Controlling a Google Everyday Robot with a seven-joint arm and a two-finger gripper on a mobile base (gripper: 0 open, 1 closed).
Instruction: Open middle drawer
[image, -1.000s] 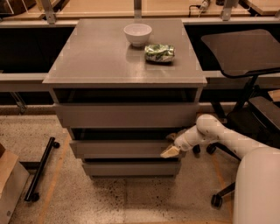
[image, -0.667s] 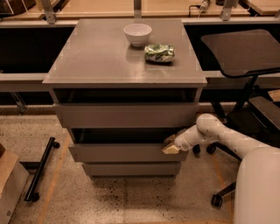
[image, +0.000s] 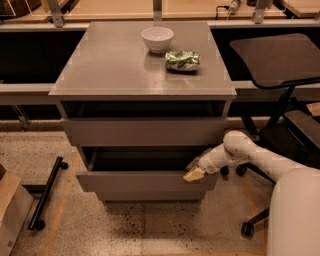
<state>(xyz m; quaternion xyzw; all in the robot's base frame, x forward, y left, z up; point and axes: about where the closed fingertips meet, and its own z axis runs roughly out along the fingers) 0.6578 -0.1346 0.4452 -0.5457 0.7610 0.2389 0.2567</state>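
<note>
The grey cabinet (image: 145, 70) has three drawers. The middle drawer (image: 145, 181), a wide flat handleless grey front, is pulled out a little way, with a dark gap above it showing its tray. The top drawer (image: 145, 131) sits nearly flush. The bottom drawer (image: 150, 196) shows only as a thin strip under the middle one. My gripper (image: 194, 173) on the white arm (image: 240, 152) is at the right end of the middle drawer's top edge, touching it.
A white bowl (image: 157, 39) and a green can sit on the cabinet top. A black office chair (image: 280, 65) stands close at the right. A black wheeled bar (image: 45, 195) and a cardboard box (image: 10, 210) lie on the floor at left.
The middle drawer has slid out a little further toward me, and my gripper has hardly moved.
</note>
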